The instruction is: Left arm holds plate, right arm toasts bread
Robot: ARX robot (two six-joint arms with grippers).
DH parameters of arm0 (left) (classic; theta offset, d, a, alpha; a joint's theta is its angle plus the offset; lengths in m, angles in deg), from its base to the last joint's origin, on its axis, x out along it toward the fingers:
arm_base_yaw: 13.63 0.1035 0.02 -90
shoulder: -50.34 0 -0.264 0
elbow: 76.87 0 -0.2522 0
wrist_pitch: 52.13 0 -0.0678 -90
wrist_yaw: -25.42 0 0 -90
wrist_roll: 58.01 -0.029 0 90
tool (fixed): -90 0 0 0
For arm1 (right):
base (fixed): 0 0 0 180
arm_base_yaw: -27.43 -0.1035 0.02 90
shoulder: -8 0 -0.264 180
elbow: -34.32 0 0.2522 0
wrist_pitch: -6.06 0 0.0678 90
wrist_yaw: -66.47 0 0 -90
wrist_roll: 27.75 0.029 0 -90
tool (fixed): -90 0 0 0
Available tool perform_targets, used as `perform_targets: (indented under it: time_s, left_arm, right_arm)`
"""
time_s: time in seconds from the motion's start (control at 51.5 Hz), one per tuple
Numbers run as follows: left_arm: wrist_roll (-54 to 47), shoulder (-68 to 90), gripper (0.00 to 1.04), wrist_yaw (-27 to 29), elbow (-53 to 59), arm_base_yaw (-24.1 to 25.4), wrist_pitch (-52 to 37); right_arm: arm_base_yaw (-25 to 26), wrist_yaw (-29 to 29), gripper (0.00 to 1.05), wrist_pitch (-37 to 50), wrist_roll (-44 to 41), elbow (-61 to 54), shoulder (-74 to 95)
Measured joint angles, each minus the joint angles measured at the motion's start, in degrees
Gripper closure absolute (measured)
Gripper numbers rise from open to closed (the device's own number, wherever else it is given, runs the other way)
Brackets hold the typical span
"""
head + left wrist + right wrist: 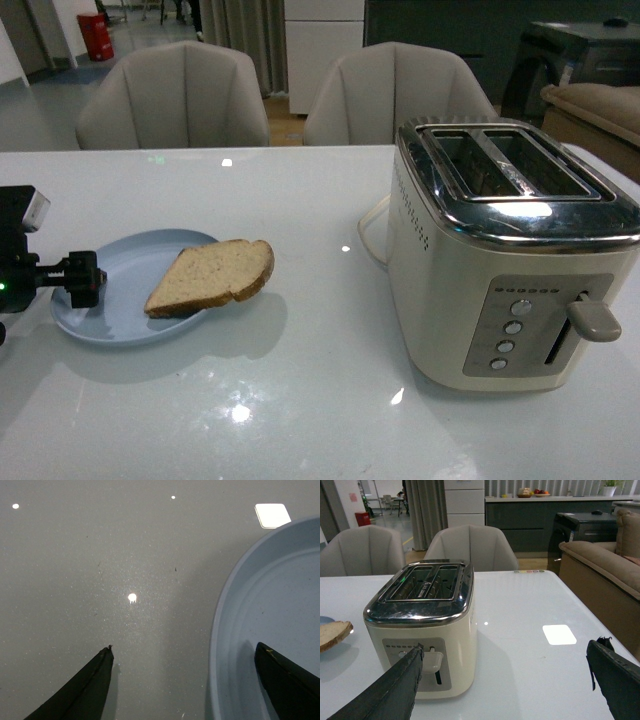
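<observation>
Barely begun — my left gripper [183,647], fingers spread, straddles the round pale blue plate's [115,262] rim, not yet clamped. The light brown bread slice [212,277] lies on the plate just beyond it, well apart from my spread, empty right gripper [505,645] — untoasted, I judge.

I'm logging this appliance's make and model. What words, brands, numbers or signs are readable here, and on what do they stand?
No text is readable in any view.
On the toaster, a row of tiny marks above the buttons: too small to read.
On the red bin far behind: any label is blurred.
On the plate and bread: no print.
</observation>
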Motion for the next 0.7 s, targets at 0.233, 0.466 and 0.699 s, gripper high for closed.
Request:
perform_targets:
  time_s: [0.233, 0.466, 0.699]
  left_arm:
    - [1.14, 0.59, 0.57, -1.29, -0.09, -0.04, -1.70]
    - [2.01, 0.57, 0.90, -1.55, 0.22, 0.04, -2.86]
    - [5.84, -0.83, 1.02, -2.73, 0.68, 0.59, -2.54]
  right_arm:
    - [0.00, 0.00, 0.06, 0.00, 0.00, 0.00, 0.00]
    - [0.00, 0.00, 0.06, 0.00, 0.00, 0.00, 0.00]
    - [0.00, 0.00, 0.06, 0.00, 0.00, 0.00, 0.00]
